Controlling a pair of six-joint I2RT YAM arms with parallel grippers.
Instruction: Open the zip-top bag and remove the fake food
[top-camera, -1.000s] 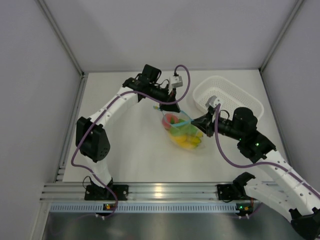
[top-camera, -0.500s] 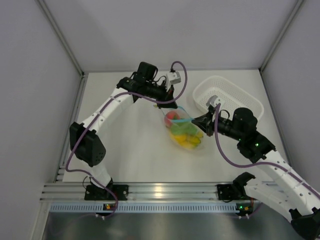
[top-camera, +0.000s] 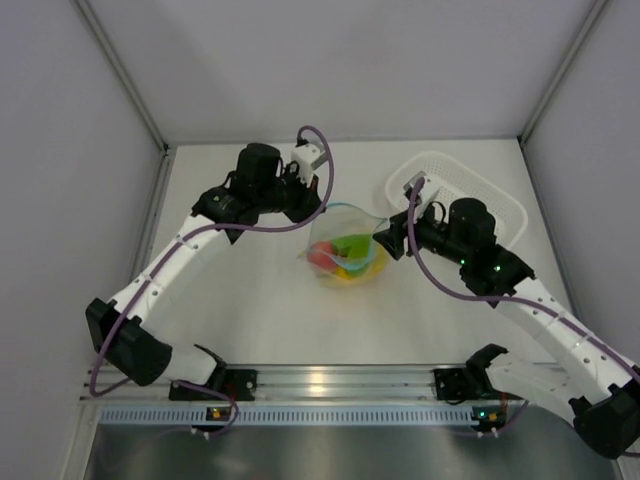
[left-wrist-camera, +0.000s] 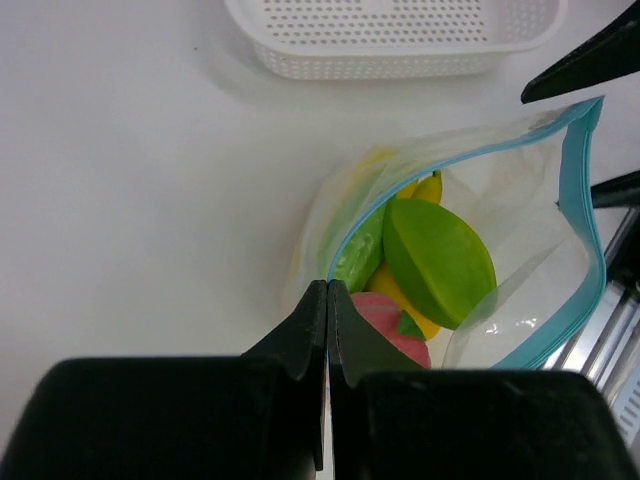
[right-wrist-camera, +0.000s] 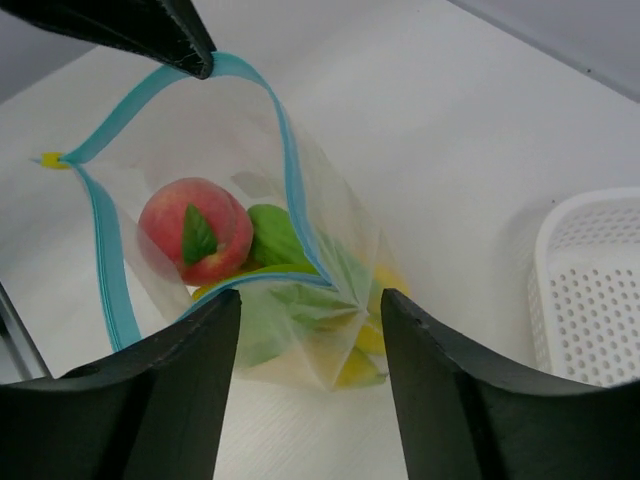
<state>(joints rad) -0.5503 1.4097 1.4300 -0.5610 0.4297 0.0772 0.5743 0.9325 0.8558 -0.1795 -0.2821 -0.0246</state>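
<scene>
The zip-top bag (top-camera: 348, 232) lies mid-table with its blue-edged mouth pulled wide. My left gripper (top-camera: 320, 208) is shut on the blue zip strip (left-wrist-camera: 345, 240) at one side of the mouth; the left wrist view shows its jaws (left-wrist-camera: 328, 287) pressed together on the plastic. My right gripper (top-camera: 384, 240) stands open at the opposite side, its fingers (right-wrist-camera: 215, 335) straddling the bag's near edge (right-wrist-camera: 290, 280) without pinching it. The fake food is inside: a pink peach (right-wrist-camera: 195, 230), a green piece (left-wrist-camera: 435, 260) and yellow pieces (top-camera: 345, 268).
A white perforated basket (top-camera: 500, 205) stands at the back right, just behind my right arm; its rim also shows in the right wrist view (right-wrist-camera: 590, 290). Grey walls enclose the table on three sides.
My right gripper has opened and let go of the bag's edge. My left arm has swung left and back, still holding the strip. The bag's mouth now gapes wider.
</scene>
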